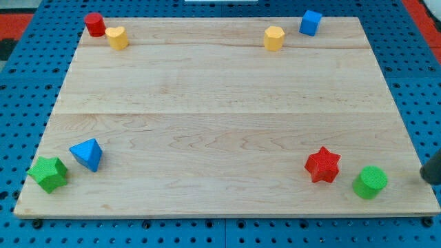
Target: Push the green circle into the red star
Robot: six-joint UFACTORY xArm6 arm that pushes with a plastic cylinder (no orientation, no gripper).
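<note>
The green circle [370, 182], a short green cylinder, stands near the board's bottom right corner. The red star [322, 164] lies just to its left and slightly higher, a small gap between them. My rod enters at the view's right edge; my tip [428, 180] is to the right of the green circle, off the board's right edge, apart from it.
On the wooden board [227, 117]: a green star [48, 173] and blue triangular block [87, 153] at bottom left; a red cylinder [94, 25] and yellow block [117, 37] at top left; a yellow hexagonal block [273, 38] and blue cube [311, 23] at top right.
</note>
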